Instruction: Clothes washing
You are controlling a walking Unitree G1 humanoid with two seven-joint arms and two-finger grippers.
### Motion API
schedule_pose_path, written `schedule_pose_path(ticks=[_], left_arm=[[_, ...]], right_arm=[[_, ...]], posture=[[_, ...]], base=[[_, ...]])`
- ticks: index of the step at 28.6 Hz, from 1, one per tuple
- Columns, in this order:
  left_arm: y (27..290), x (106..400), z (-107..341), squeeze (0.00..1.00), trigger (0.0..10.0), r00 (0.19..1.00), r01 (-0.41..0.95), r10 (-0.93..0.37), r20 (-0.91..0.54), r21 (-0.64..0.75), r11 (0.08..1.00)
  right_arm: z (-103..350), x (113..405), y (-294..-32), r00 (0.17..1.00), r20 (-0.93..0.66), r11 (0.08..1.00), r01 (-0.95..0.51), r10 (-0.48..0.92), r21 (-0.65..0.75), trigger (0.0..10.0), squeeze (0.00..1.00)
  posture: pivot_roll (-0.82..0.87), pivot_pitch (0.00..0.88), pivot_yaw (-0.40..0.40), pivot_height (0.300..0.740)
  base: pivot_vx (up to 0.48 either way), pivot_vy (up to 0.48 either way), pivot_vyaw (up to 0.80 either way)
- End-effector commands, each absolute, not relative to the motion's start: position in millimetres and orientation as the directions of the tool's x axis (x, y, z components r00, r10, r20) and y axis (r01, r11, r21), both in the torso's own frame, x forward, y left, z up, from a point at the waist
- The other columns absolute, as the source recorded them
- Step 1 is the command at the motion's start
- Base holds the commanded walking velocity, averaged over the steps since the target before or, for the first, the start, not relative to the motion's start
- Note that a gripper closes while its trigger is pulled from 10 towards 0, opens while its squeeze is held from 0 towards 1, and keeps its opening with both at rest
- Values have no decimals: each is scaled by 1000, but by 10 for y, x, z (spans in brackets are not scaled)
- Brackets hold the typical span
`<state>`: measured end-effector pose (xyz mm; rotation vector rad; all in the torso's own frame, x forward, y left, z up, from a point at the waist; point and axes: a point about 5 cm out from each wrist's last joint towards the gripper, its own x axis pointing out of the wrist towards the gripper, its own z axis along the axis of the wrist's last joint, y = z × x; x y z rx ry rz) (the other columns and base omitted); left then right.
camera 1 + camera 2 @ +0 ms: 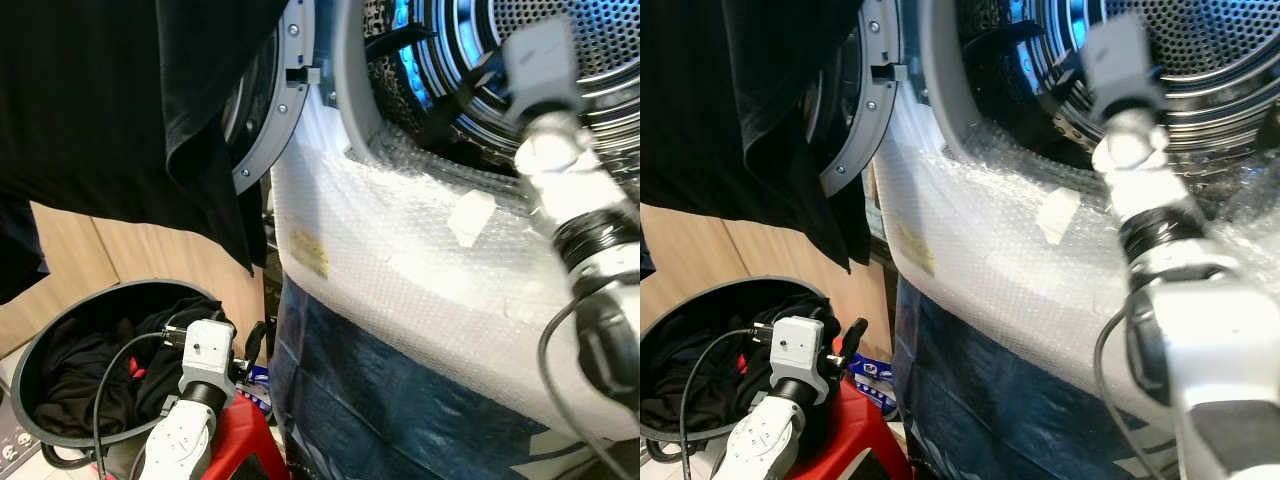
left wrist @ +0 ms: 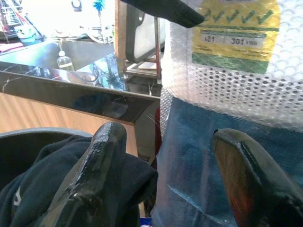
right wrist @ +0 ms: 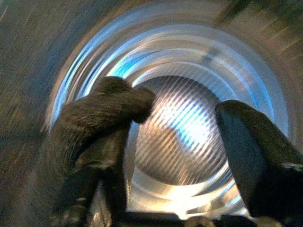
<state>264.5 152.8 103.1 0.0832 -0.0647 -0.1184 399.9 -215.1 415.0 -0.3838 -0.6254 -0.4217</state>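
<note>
This is a laundry corner with a wood wall and a washing machine [image 1: 400,260] wrapped in bubble wrap. The dark clothes [image 1: 90,380] wait in a round grey basket [image 1: 25,375] on the floor, low on the left, near the machine so the reach is short. The left gripper [image 2: 165,175] hangs just over the basket, jaws wide and holding nothing, probably ready to pick. The right gripper [image 3: 182,137] reaches into the shiny drum [image 1: 560,50], far right, jaws wide too. A black cloth [image 1: 130,90] hangs top left, by the open door [image 1: 270,110].
</note>
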Motion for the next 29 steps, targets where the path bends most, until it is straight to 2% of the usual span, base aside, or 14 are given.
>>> schedule_pose_path(ticks=[1,6,7,11,14,15,17,20,21,22,23,24,25,29], left_arm=[[1487,2677,1079,0,10000,988,131,-138,72,98,986],[1471,2680,1079,0,10000,987,140,-147,72,98,985],[1470,2676,1077,0,10000,986,144,-151,70,98,985],[1483,2649,1067,0,10000,986,150,-156,63,97,984],[1475,2641,1056,0,10000,985,158,-164,55,92,983],[1462,2646,1057,0,10000,983,168,-174,53,98,981],[1451,2655,1064,0,10000,982,173,-179,56,101,980],[1448,2665,1077,0,10000,981,177,-184,56,107,978],[1447,2664,1078,0,10000,981,178,-185,56,107,978],[1444,2665,1074,0,10000,981,179,-185,54,106,978],[1444,2665,1074,0,10000,981,179,-185,54,106,978],[1439,2662,1068,0,10000,981,179,-185,52,106,978],[1437,2660,1067,0,10000,981,179,-185,51,102,979],[1435,2660,1078,0,10000,982,177,-183,53,97,979]], right_arm=[[4223,3959,-2153,695,665,844,505,-273,-181,10000,1000],[4171,3956,-2153,674,686,825,530,-273,-193,10000,1000],[4124,3972,-2156,687,674,828,524,-273,-199,10000,0],[3974,4020,-2148,733,619,890,441,-282,-116,10000,0],[3917,4047,-2085,750,616,865,454,-242,-214,10000,0],[3939,4038,-2048,734,646,826,486,-209,-286,10000,0],[4032,4003,-2027,696,699,748,549,-161,-374,10000,0],[4189,3945,-1928,627,779,538,664,-22,-519,10000,0],[4212,3938,-1899,621,784,497,675,15,-545,10000,0],[4238,3933,-1853,603,793,339,731,87,-593,10000,0],[4238,3933,-1853,603,793,339,731,87,-593,10000,0],[4225,3938,-1836,580,797,88,796,169,-598,10000,0],[4225,3929,-1840,562,803,24,817,197,-577,10000,0],[4230,3911,-1926,527,834,-30,847,163,-530,10000,0]], posture=[[50,0,-24,740],[50,0,-19,740],[52,0,-17,740],[55,0,-11,740],[46,0,-4,740],[46,0,-2,740],[42,0,0,740],[47,0,-2,740],[44,0,-5,740],[44,0,-7,740],[44,0,-7,740],[47,0,-11,740],[50,0,-13,740],[52,0,-10,740]], base=[[0,0,0],[0,0,0],[0,0,0],[0,0,0],[0,0,0],[0,0,0],[0,0,0],[0,0,0],[0,0,0],[0,0,0],[0,0,0],[0,0,0],[0,0,0],[0,0,0]])
